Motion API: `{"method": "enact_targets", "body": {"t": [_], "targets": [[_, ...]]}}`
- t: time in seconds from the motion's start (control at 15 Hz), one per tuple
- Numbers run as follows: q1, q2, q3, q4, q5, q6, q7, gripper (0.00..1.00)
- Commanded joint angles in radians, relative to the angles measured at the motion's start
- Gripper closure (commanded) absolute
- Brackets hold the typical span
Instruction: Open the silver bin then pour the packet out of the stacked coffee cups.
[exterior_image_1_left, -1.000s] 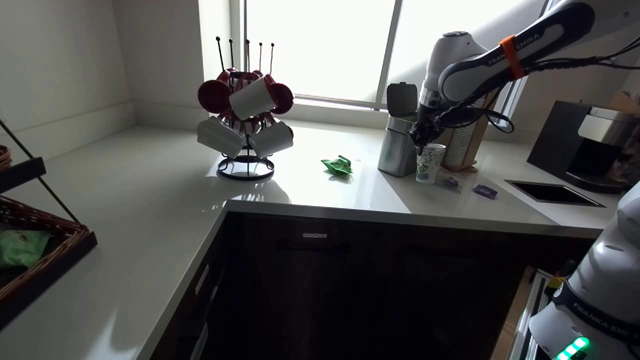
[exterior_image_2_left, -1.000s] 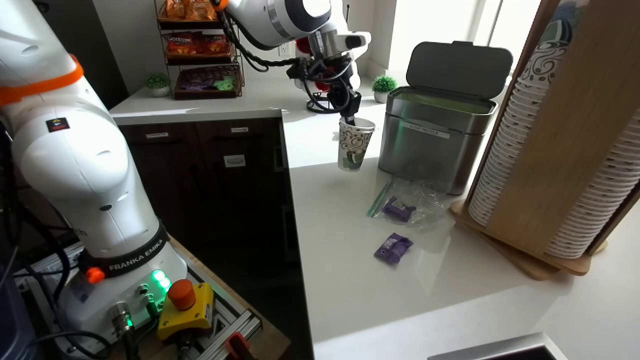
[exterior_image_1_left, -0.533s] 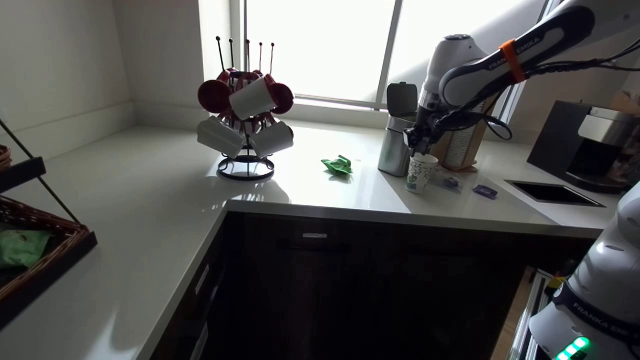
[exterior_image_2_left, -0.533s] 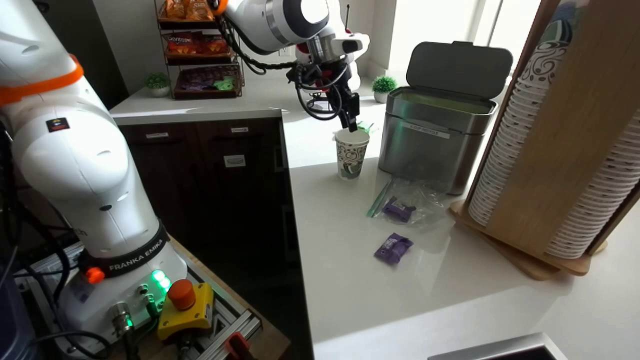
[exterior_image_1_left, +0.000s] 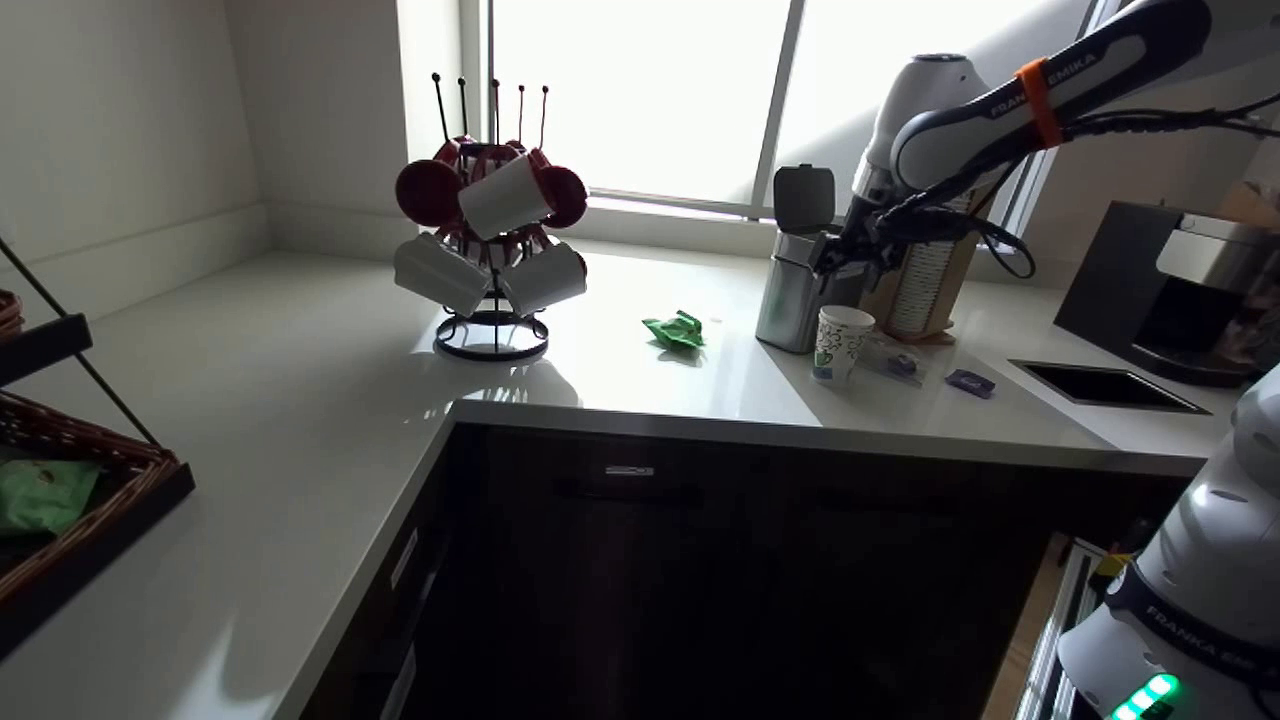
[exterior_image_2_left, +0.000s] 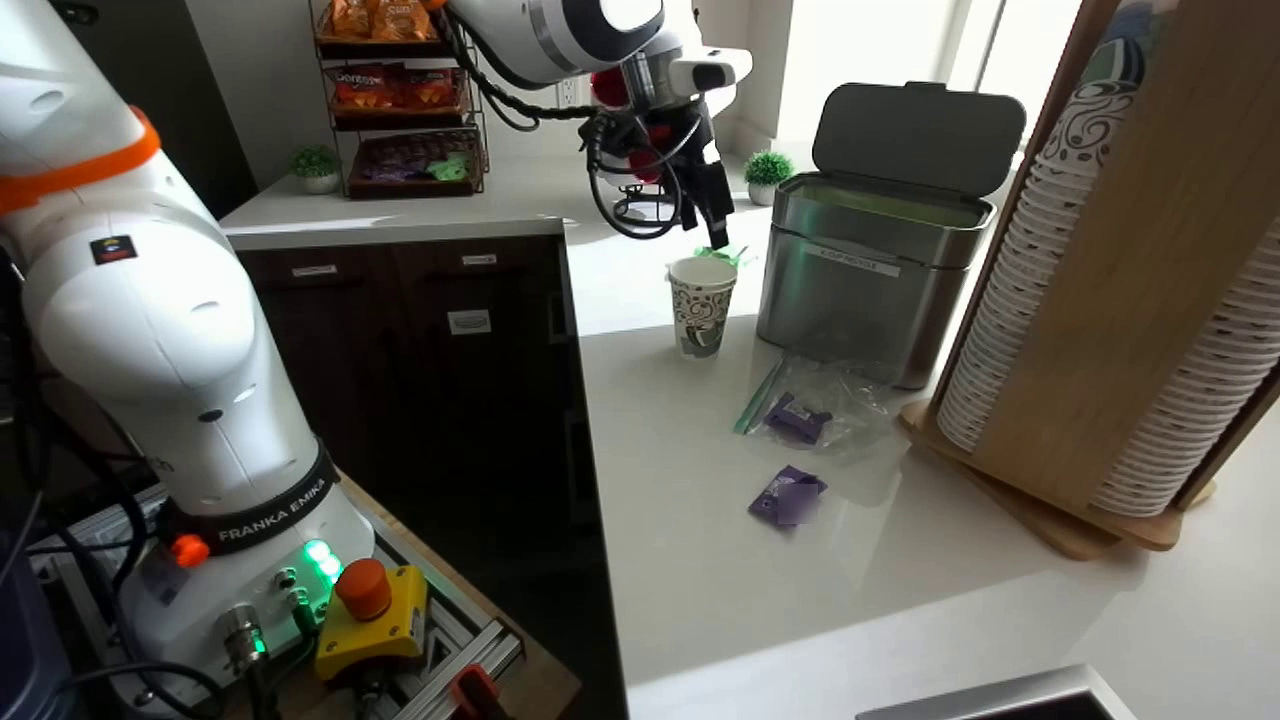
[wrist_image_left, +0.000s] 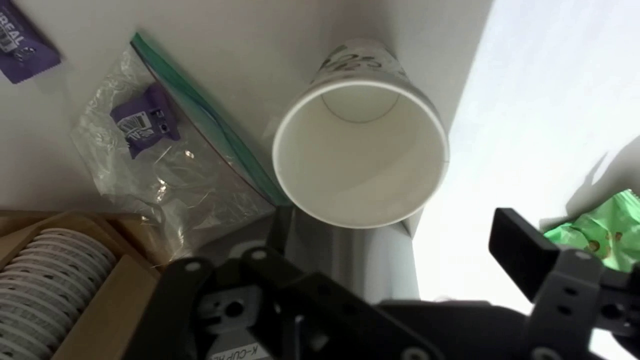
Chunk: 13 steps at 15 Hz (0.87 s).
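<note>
- Cup (exterior_image_2_left: 702, 310), upright on the table (exterior_image_2_left: 690, 560), near the bin (exterior_image_2_left: 865, 300). A second ago it hung tilted in the hand (wrist_image_left: 392, 222); now the hand is spread wide, holding nothing, just above and apart from it.
- Judgement: cup set down, so pouring is either finished or paused; nothing shows inside, as far as the wrist view reaches.
- Cup count: one standing; whether another nests within it, I cannot tell.
- Bin: one, standing open, so that step looks done.
- Purple packets (exterior_image_2_left: 778, 497): two, one loose, one inside the single clear bag (wrist_image_left: 190, 175); which the task means is unclear.
- Green packet (exterior_image_1_left: 678, 332) on the table: one.
- Holder (exterior_image_2_left: 1130, 330): one, wooden, two cup stacks (exterior_image_2_left: 1018, 300) showing.
- Mugs (exterior_image_1_left: 503, 200): at least five, on one rack (exterior_image_1_left: 491, 357).
</note>
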<state>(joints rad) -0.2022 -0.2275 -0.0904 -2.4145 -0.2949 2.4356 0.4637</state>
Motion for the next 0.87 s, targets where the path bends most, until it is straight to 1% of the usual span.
{"method": "enact_targets", "body": {"t": [0.0, 0.47, 0.6, 0.67, 0.8], "targets": [[-0.005, -0.061, -0.034, -0.022, 0.094, -0.021, -0.102, 0.00], [0.001, -0.110, -0.093, -0.005, 0.232, -0.085, -0.304, 0.00], [-0.004, -0.120, -0.098, -0.002, 0.240, -0.101, -0.330, 0.00], [-0.014, -0.091, -0.080, 0.005, 0.212, -0.062, -0.290, 0.00], [-0.015, -0.100, -0.085, 0.005, 0.216, -0.071, -0.304, 0.00]]}}
